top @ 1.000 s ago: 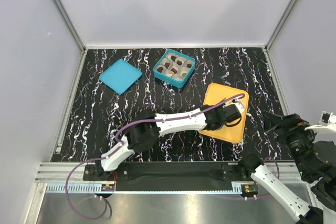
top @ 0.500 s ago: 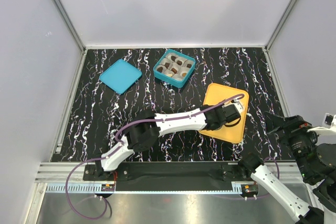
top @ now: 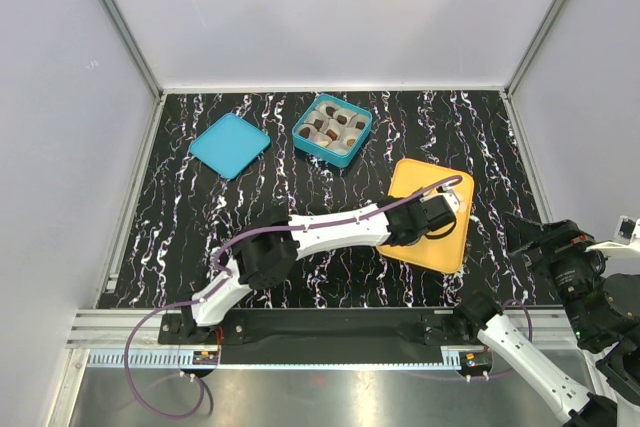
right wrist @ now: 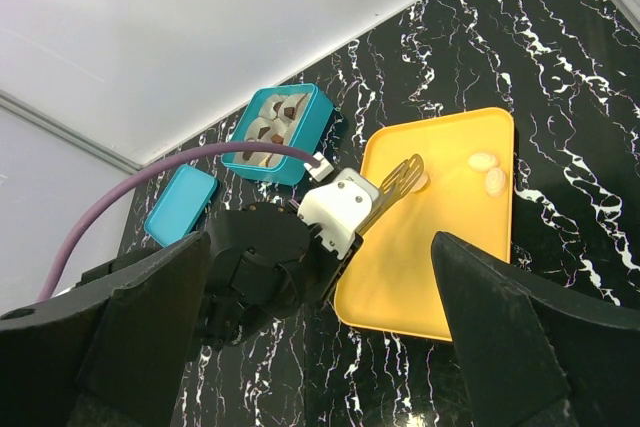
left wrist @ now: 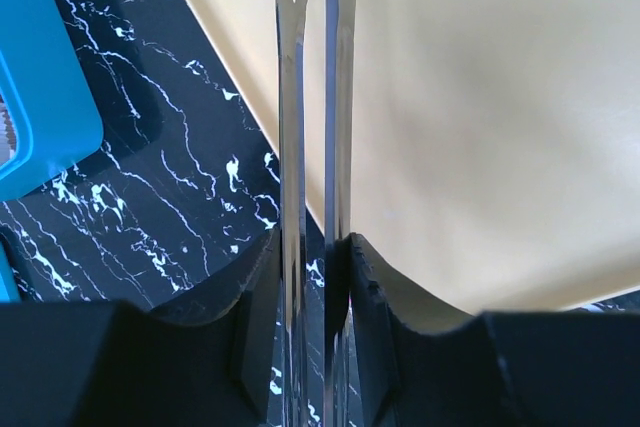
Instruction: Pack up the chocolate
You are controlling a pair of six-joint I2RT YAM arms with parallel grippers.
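Black white-veined marble worktop (top: pixel 200 227), white walls on three sides. The left hand (left wrist: pixel 312 319) is clenched on metal tongs (left wrist: pixel 340 127). The two blades are squeezed nearly together with a thin gap, and the tip in view is forked. The tongs reach out over the yellow tray (top: pixel 450 252); the left wrist view shows only bare tray under the tips. Two pale cream chocolate pieces (right wrist: pixel 484 161) lie on the tray near its far right edge, apart from the tong tips. A small pale spot sits right at the tips in the right wrist view, too small to tell what it is.

The teal box (top: pixel 332 130) sits well beyond the tray. It holds grey paper cups, some with dark brown chocolates inside. Its teal lid (top: pixel 229 144) lies flat to the left of it.

The left arm (top: pixel 330 232) and its purple cable (top: pixel 420 192) stretch across the middle of the worktop and over the tray's middle. The right hand (top: pixel 535 239) is spread wide and grips nothing, hanging off the tray's right side.
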